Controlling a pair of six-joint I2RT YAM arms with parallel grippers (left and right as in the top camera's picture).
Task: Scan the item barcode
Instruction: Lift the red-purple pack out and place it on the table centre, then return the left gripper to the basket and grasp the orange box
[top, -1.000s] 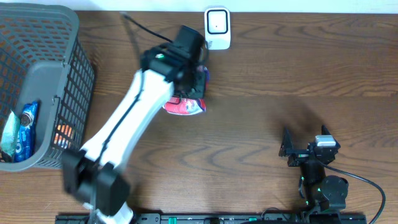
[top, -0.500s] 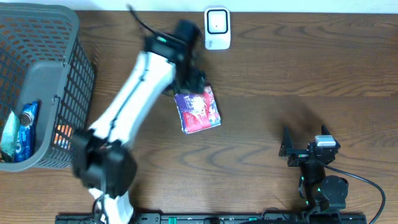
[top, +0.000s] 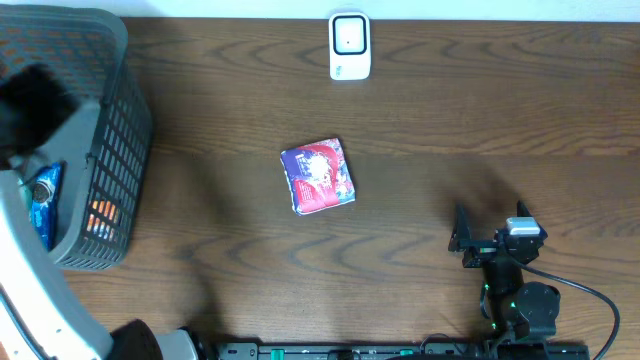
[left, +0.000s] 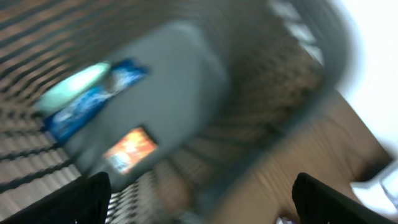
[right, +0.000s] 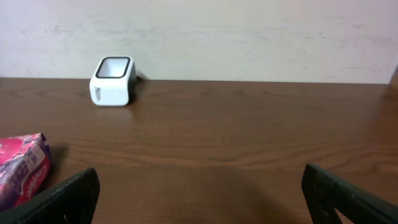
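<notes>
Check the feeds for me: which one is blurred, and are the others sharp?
Left wrist: heavily smeared, the basket and the wrappers in it mere streaks. Overhead: sharp, evenly lit, no glare, packet and scanner crisp; only the left arm at the frame edge is soft. Right wrist: sharp, scanner clear, packet cropped at the left edge.

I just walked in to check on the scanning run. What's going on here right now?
The left pincer hangs open and empty over the gray basket at the left end of the table, looking down at the snack packs inside. A pink-and-purple packet lies flat on the table in front of the white scanner, and neither pincer is touching it. The right pincer sits open and empty near the table's front edge.
</notes>
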